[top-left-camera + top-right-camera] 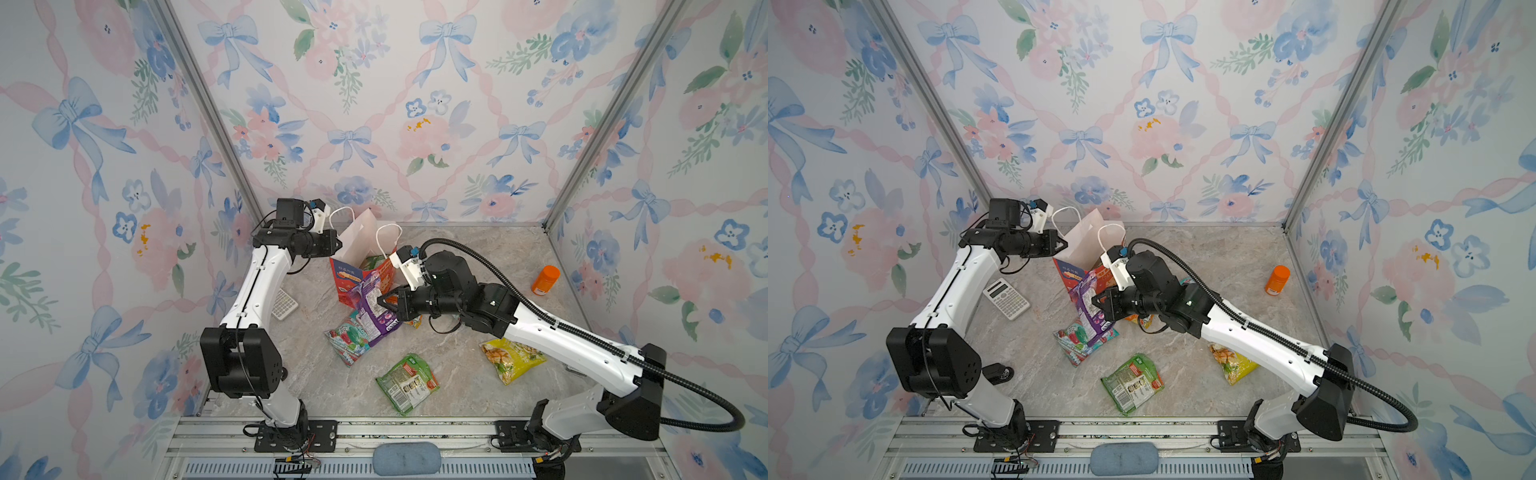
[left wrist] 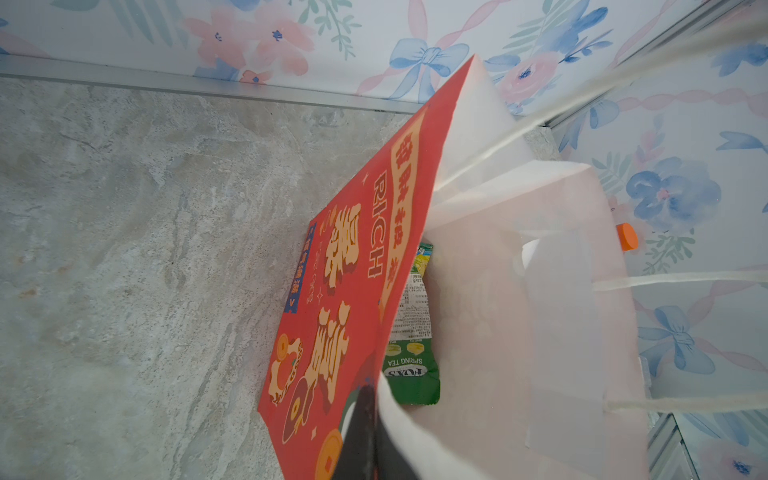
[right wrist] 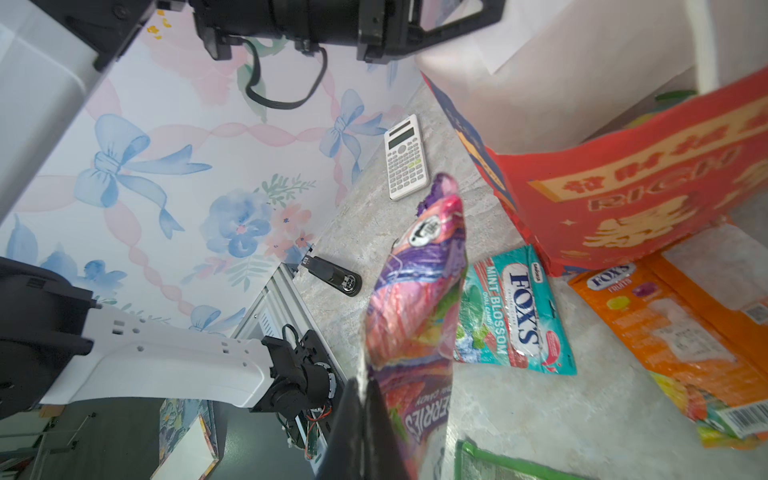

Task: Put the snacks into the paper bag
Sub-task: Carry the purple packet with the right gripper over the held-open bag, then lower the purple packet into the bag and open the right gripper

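Right wrist view: right fingers point(image 3: 358, 430) clamp the purple packet point(image 3: 419, 299) beside the paper bag point(image 3: 623, 199); left fingers point(image 2: 358, 436) pinch its rim.

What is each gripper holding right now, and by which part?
The left gripper pinches the paper bag by its top rim; the right gripper pinches the purple snack packet by one edge.

Both my arms match: left arm point(image 1: 270, 270) and right arm point(image 1: 561, 340) are white shells w/ black joint housings. Left gripper point(image 1: 337, 246) and right gripper point(image 1: 380, 300) black, white cam mounts point(image 1: 319, 218) behind them (blue bit on top). Ribbed black conduit point(image 1: 515, 289) along the right, thin black cable point(image 3: 282, 106) on the left. Black base plates point(image 1: 320, 440), silver screws.
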You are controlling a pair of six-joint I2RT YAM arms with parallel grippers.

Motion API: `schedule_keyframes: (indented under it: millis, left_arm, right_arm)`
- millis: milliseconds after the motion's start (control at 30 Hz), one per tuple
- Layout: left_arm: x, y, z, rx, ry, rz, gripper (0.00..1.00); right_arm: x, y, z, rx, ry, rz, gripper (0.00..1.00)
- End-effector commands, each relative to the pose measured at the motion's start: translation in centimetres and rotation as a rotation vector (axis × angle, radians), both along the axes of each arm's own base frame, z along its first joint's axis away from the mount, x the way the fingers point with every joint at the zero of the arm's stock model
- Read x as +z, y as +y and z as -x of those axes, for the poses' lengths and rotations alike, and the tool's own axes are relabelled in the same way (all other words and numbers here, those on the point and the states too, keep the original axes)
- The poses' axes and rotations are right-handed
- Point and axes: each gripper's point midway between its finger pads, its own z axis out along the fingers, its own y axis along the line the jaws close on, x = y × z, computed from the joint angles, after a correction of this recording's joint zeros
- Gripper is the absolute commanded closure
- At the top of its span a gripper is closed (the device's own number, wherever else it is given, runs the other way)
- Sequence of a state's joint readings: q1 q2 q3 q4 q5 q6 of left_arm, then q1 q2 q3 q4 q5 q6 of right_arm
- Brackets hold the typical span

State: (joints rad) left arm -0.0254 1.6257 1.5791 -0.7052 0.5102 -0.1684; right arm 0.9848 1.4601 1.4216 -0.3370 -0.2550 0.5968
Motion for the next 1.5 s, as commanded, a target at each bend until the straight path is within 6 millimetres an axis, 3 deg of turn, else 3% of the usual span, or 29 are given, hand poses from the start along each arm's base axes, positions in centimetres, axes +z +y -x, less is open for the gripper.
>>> schedule_keyframes:
  millis: [0,367,433,800,1100,1467]
  left_arm:
    - [-0.3,0.1,1.0,0.005,0.032,0.006,1.0]
    - [-0.2,0.0,1.1,0.003,0.028,0.007,1.0]
    - [-0.3,0.0,1.1,0.003,0.029,0.008,1.0]
    - [-0.3,0.0,1.1,0.0,0.032,0.01,1.0]
    - [-0.5,0.0,1.1,0.002,0.035,0.009,1.0]
    - [-0.6,0.0,1.0,-0.001,0.038,0.011,1.0]
  right_arm:
    - [4.7,1.7,0.3,0.049,-0.088,-0.112,1.0]
    - [10.5,4.2,-2.9,0.031,-0.246,-0.138,1.0]
    - [10.2,4.8,-4.1,0.021,-0.245,-0.128,1.0]
    - [12.9,3.5,-10.8,-0.099,-0.323,-0.126,1.0]
    - [12.1,1.4,-15.3,-0.207,-0.326,-0.093,1.0]
    - [9.5,0.5,-16.9,-0.275,-0.321,-0.032,1.0]
